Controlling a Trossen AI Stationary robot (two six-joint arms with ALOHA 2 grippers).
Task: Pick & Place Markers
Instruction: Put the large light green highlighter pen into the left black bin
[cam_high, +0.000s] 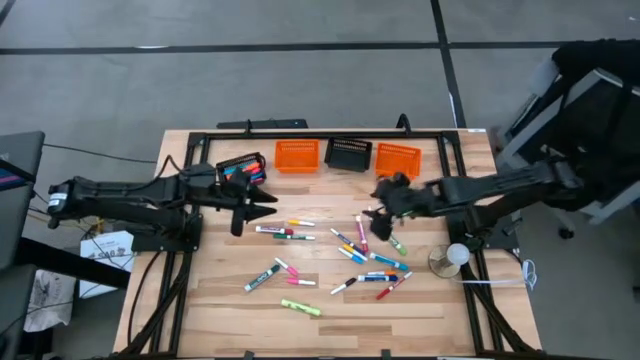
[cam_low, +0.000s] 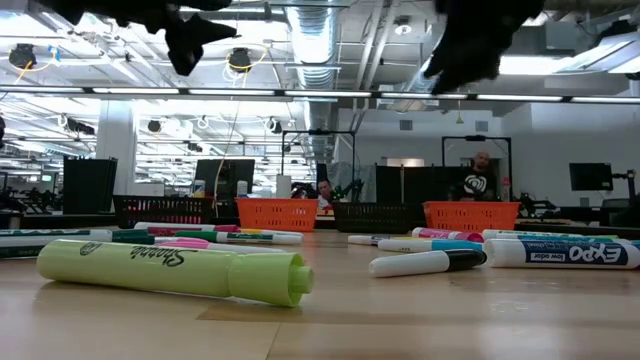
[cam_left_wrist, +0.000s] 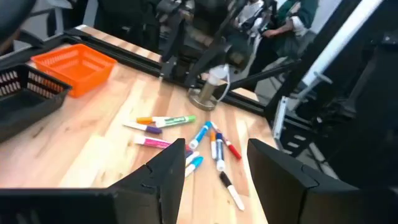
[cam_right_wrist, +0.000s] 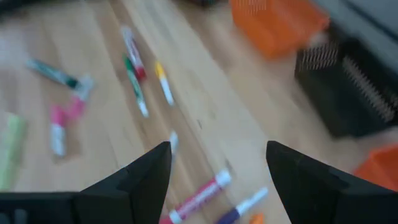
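Hovering over scattered markers (cam_high: 352, 252), left gripper (cam_left_wrist: 214, 171) & right gripper (cam_right_wrist: 217, 163) both spread, empty, low view only: lime highlighter (cam_low: 170, 271) close-up

Multicoloured markers (cam_high: 352, 252), orange baskets (cam_high: 296, 155)

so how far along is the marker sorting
Early. A few markers already lie in the leftmost black basket. Nothing is in hand: the left tool and right tool both hover open and empty. Most markers lie scattered on the table; the two orange baskets look empty.
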